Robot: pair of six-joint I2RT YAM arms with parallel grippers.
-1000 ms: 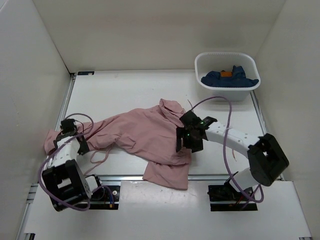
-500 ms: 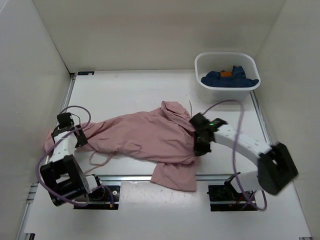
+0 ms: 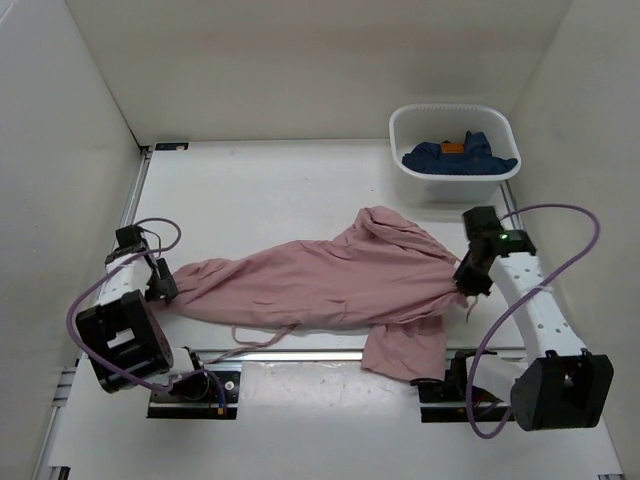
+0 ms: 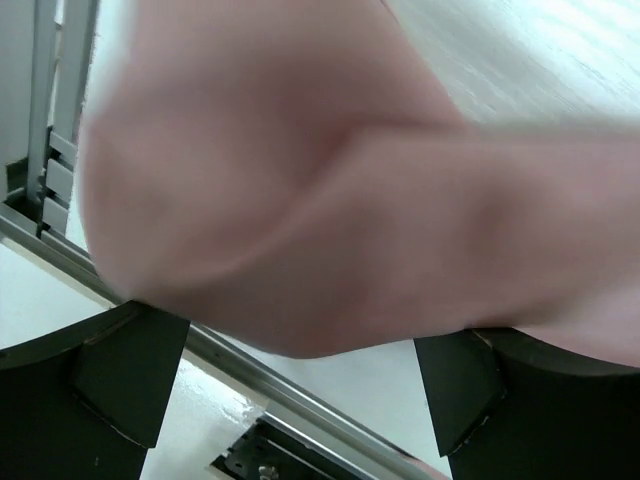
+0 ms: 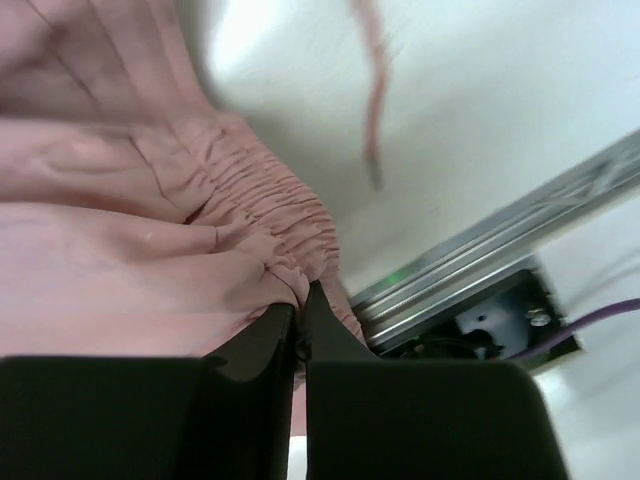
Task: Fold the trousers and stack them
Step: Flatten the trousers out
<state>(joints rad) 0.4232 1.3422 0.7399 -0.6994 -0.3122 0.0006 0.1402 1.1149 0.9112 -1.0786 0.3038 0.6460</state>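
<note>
The dusty-pink soft-fabric trousers (image 3: 320, 285) lie stretched across the white table (image 3: 260, 190). One leg end reaches the left gripper (image 3: 155, 283), fingers spread wide, released, with cloth bulging just over them. The right gripper (image 3: 468, 282) is clenched tight on the gathered waistband, near the white plastic tub (image 3: 455, 115) holding a navy garment (image 3: 460, 158).

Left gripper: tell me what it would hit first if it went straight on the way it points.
The trousers: pink fabric fills the left wrist view just ahead of the open left gripper, blurred, so probably very close. Contact is unclear.
</note>
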